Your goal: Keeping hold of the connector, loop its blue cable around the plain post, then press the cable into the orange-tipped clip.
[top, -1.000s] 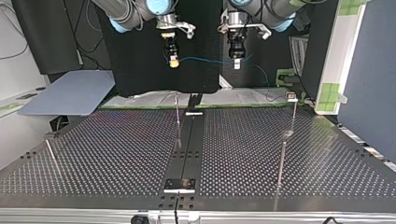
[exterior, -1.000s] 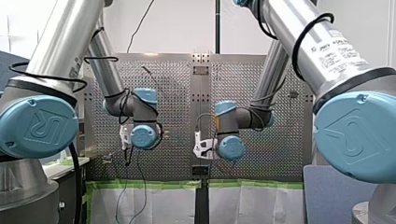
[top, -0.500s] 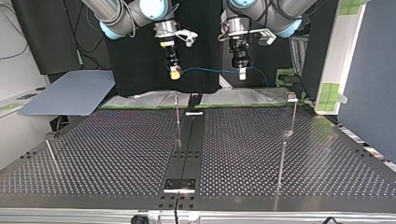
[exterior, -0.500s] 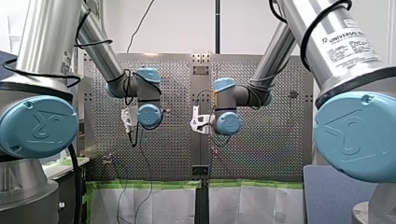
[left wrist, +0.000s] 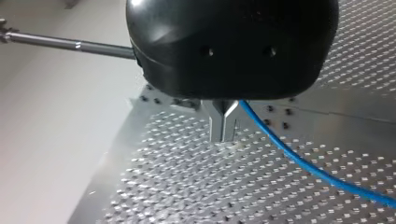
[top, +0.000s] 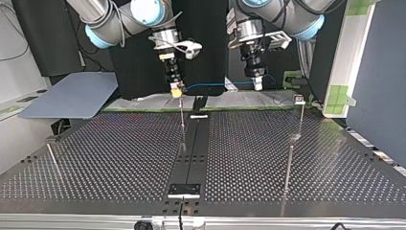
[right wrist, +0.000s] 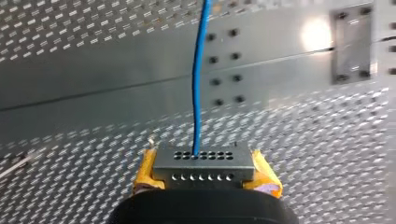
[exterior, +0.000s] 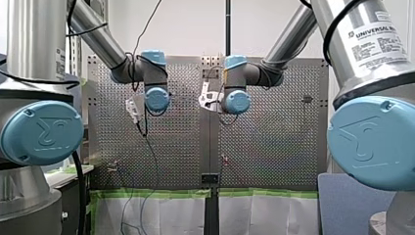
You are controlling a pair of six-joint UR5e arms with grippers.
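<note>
In the right wrist view my right gripper (right wrist: 205, 179) is shut on a grey connector block (right wrist: 203, 165) between yellow pads. The blue cable (right wrist: 200, 84) leaves the block and runs ahead over the perforated table. In the top view that gripper (top: 176, 90) hangs just above a thin post (top: 182, 122) near the table's middle strip. The cable (top: 215, 85) stretches from it to my left gripper (top: 257, 84). My left gripper's metal fingers (left wrist: 223, 128) are shut, and the cable (left wrist: 299, 158) comes out beside them. In the front view the post's orange tip (exterior: 225, 157) shows.
At the top view's right stand a plain post (top: 288, 167) and, behind it, a post with a small clip head (top: 299, 99). A leaning rod (top: 52, 160) stands at the left edge. A black plate (top: 184, 189) sits on the centre strip near the front edge.
Both arms have moved up in the front view, carrying the stretched cable with them. My right gripper now hangs right above the thin post's top.
</note>
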